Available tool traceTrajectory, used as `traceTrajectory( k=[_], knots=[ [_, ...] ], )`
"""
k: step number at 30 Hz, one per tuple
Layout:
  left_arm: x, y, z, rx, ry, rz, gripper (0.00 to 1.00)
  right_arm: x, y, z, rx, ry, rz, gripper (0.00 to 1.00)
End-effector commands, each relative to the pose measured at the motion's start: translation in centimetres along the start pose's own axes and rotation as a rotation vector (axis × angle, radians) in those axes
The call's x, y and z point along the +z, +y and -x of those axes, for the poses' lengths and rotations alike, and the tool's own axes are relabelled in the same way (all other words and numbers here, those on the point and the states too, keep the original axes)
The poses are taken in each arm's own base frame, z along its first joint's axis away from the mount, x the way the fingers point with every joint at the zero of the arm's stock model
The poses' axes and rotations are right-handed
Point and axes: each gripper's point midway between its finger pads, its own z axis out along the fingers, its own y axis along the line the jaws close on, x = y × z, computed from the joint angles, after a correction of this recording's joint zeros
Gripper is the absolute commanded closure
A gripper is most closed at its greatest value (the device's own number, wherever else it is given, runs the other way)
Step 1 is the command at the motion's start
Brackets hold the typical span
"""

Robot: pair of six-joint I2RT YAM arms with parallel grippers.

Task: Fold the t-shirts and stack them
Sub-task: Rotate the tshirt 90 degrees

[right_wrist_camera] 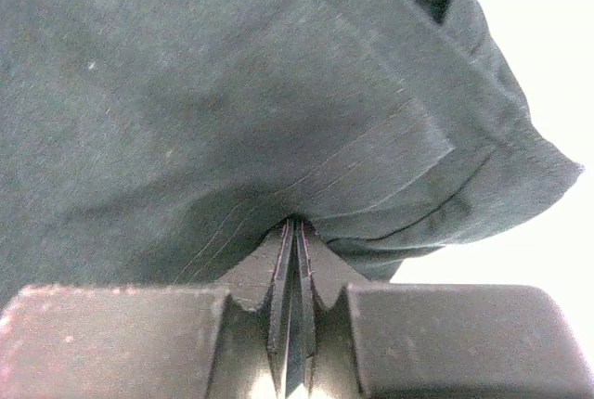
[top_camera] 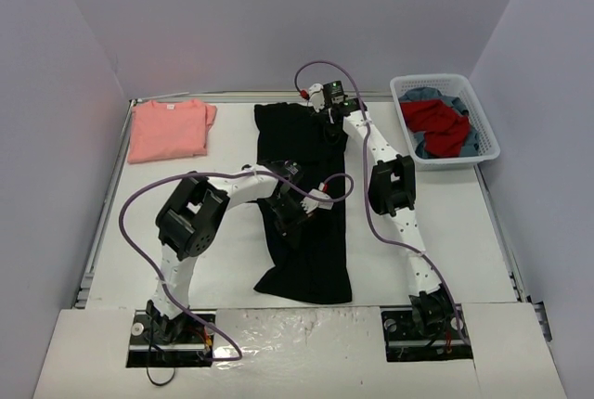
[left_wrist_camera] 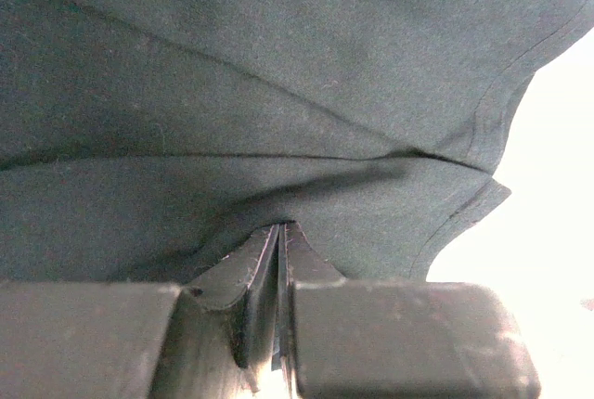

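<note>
**Top external view.** A white table (top_camera: 232, 260) carries the black t-shirt (top_camera: 320, 260), which lies in a long strip down the middle, from the far edge towards the arm bases. Its near hem is bunched and uneven. The left gripper (top_camera: 283, 221) reaches in from the left and sits on the shirt's left edge, about midway along its length. The right gripper (top_camera: 325, 130) sits on the shirt's far right part, near the back edge. From this height neither claw's opening can be read against the dark cloth. The salmon-pink t-shirt (top_camera: 167, 130) lies flat in the far left corner, well apart from the black one. A white basket (top_camera: 432, 78) stands at the far right, holding a red garment (top_camera: 436, 122) and a blue garment (top_camera: 471, 142).

**Left wrist view.** The left gripper (left_wrist_camera: 281, 232) has its fingers pressed together, with a fold of the black t-shirt (left_wrist_camera: 278, 93) pinched at the tips. Creases fan out from the pinch. A stitched hem curves down the right side, with bare table (left_wrist_camera: 548, 250) beyond it.

**Right wrist view.** The right gripper (right_wrist_camera: 294, 227) is likewise closed tight on the black t-shirt (right_wrist_camera: 213, 93). Layered folds with a hem hang to the right of the tips, over bright table (right_wrist_camera: 529, 260).
</note>
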Motion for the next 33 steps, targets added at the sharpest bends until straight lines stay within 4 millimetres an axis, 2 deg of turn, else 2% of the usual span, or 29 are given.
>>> traceTrajectory(
  k=[1,2,4,5,6,7,8,9,10,12,13,14,16,17,18,19,21,22,23,24,25,26,27,28,29,30,33],
  knots=[
    [-2.5,1.4,1.1,0.106,-0.017,0.127,0.98,-2.3,-1.4,2.9,-0.028,-0.066,-0.073,0.98],
    [-3.7,0.9,1.7,0.125,-0.037,0.141,0.98,-3.9,-2.4,3.9,-0.024,-0.083,-0.111,0.98],
    [-5.0,-0.4,1.5,0.152,-0.033,0.125,0.97,-4.9,-2.7,4.2,-0.022,-0.090,-0.123,0.92],
    [-6.3,-1.5,1.6,0.171,-0.044,0.128,0.96,-6.5,-3.4,5.1,-0.013,-0.112,-0.144,0.89],
    [-7.0,-2.3,1.9,0.190,-0.060,0.127,0.93,-7.2,-3.7,5.4,-0.011,-0.117,-0.152,0.81],
    [-7.7,-3.0,2.0,0.222,-0.071,0.123,0.85,-7.6,-3.6,5.1,-0.011,-0.109,-0.150,0.75],
    [-9.0,-4.2,2.2,0.246,-0.094,0.133,0.82,-9.3,-4.1,6.0,-0.001,-0.133,-0.165,0.65],
    [-9.8,-4.8,2.4,0.262,-0.109,0.141,0.78,-9.7,-4.2,5.9,0.004,-0.130,-0.168,0.62],
    [-11.1,-5.6,2.6,0.296,-0.136,0.162,0.75,-11.1,-4.4,6.1,0.006,-0.137,-0.175,0.61],
    [-12.8,-6.1,2.8,0.304,-0.175,0.187,0.73,-12.3,-4.7,6.1,0.032,-0.141,-0.188,0.58],
    [-13.5,-6.5,2.9,0.303,-0.197,0.188,0.72,-12.4,-4.4,5.3,0.036,-0.120,-0.180,0.58],
    [-15.0,-6.5,3.1,0.299,-0.238,0.214,0.71,-13.9,-4.5,5.7,0.050,-0.137,-0.183,0.57],
    [-16.4,-6.4,3.0,0.262,-0.286,0.229,0.71,-14.8,-4.0,5.1,0.059,-0.127,-0.166,0.58],
    [-17.3,-6.8,3.1,0.261,-0.324,0.227,0.71,-15.6,-3.3,4.0,0.058,-0.104,-0.153,0.58],
    [-18.8,-5.6,2.7,0.219,-0.365,0.257,0.70,-16.0,-2.9,3.4,0.062,-0.091,-0.142,0.58],
    [-19.3,-5.0,2.3,0.149,-0.393,0.271,0.70,-16.6,-2.5,2.8,0.063,-0.081,-0.134,0.58],
    [-22.0,-3.2,1.8,0.091,-0.477,0.349,0.68,-18.2,-0.9,0.9,0.051,-0.051,-0.078,0.59],
    [-22.7,-2.6,1.5,0.046,-0.497,0.378,0.68,-20.3,-0.9,0.9,0.045,-0.071,-0.077,0.61],
    [-23.1,-2.2,1.0,0.039,-0.501,0.407,0.67,-20.1,0.7,-1.2,0.036,-0.023,-0.026,0.65],
    [-23.5,-1.7,0.6,0.030,-0.501,0.436,0.67,-20.7,1.4,-1.9,0.034,-0.016,-0.002,0.68],
    [-24.0,-1.4,0.2,0.006,-0.516,0.468,0.67,-22.5,1.9,-1.9,0.045,-0.042,0.022,0.72],
    [-23.9,-0.7,-0.1,-0.001,-0.519,0.493,0.66,-23.0,2.7,-2.8,0.049,-0.027,0.049,0.82],
    [-23.9,-0.4,-0.4,0.000,-0.521,0.513,0.64,-22.8,4.1,-4.7,0.047,0.015,0.087,0.86],
    [-24.6,-0.2,-0.2,0.011,-0.548,0.551,0.63,-24.0,5.1,-5.1,0.052,0.006,0.126,0.91],
    [-24.1,0.4,-0.8,-0.007,-0.539,0.565,0.63,-24.3,6.0,-5.8,0.049,0.015,0.156,1.00],
    [-24.2,0.7,-1.0,-0.012,-0.539,0.588,0.63,-24.2,7.5,-7.1,0.035,0.043,0.196,1.00],
    [-25.3,1.0,-1.2,-0.048,-0.581,0.613,0.62,-25.2,10.3,-8.1,-0.002,0.041,0.286,1.00]
  ],
)
